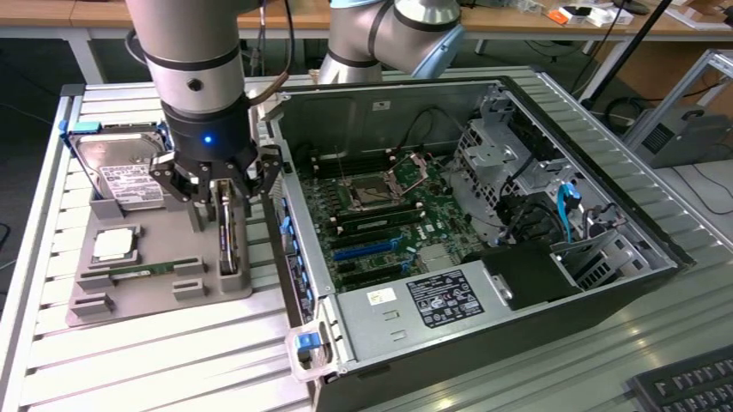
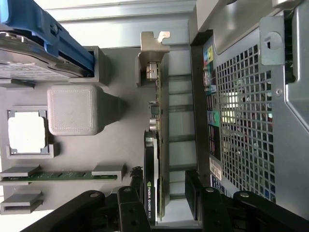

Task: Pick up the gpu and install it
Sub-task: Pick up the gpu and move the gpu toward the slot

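**Open claw (image 1: 223, 203) over the graphics card (image 1: 229, 246)**
Exterior view: arm points straight down beside the computer case (image 1: 378, 94). Wrist view: card (image 2: 153, 159) stands on edge in the grey tray (image 2: 120, 72), one wide-spread finger (image 2: 129, 195) on each side.

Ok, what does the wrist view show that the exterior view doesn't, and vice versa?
Wrist view adds: NVIDIA lettering along the gpu, its silver bracket, the case's mesh grille. Exterior view adds: the motherboard, the power supply, the keyboard. Shared: the open gripper straddling the upright gpu in the grey holder, beside the hard drive, CPU and RAM stick.
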